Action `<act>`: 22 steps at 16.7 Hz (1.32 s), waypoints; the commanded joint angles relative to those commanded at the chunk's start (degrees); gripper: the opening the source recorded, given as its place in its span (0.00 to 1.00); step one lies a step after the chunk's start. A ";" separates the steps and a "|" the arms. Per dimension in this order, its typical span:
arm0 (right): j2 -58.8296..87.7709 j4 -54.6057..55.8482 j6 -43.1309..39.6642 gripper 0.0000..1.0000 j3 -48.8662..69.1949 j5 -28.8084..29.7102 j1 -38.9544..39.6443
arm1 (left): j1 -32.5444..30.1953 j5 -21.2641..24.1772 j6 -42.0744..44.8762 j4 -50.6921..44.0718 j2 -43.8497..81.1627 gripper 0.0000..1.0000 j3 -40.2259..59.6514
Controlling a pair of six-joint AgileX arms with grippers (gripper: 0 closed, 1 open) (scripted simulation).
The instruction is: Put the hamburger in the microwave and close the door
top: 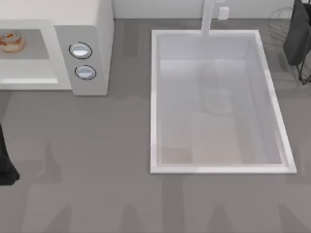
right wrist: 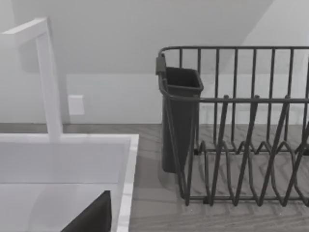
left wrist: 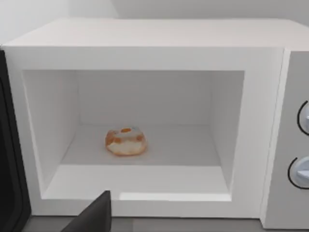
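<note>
Left gripper (left wrist: 94, 217) faces hamburger (left wrist: 126, 141) inside microwave (left wrist: 145, 53).

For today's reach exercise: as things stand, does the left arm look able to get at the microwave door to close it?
Probably yes. The left wrist view faces the open microwave head-on, hamburger inside, and the door's dark edge is close beside the cavity with nothing between.

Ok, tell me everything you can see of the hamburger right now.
The hamburger is a small round bun, pale tan with orange patches, soft-looking and slightly lumpy. It sits flat on the floor of the microwave cavity, left of centre and toward the back wall in the left wrist view. Only the cavity floor touches it. From the top view it shows at the far left, inside the open appliance.
</note>
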 joint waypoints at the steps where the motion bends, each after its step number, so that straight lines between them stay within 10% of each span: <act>1: 0.00 0.00 0.00 1.00 0.00 0.00 0.00 | 0.00 0.00 0.00 0.00 0.00 1.00 0.00; 3: 0.00 0.00 0.00 1.00 0.00 0.00 0.00 | 0.00 0.00 0.00 0.00 0.00 1.00 0.00; 16: 0.00 0.00 0.00 1.00 0.00 0.00 0.00 | 0.00 0.00 0.00 0.00 0.00 0.02 0.00; 22: 0.00 0.00 0.00 1.00 0.00 0.00 0.00 | 0.00 0.00 0.00 0.00 0.00 0.00 0.00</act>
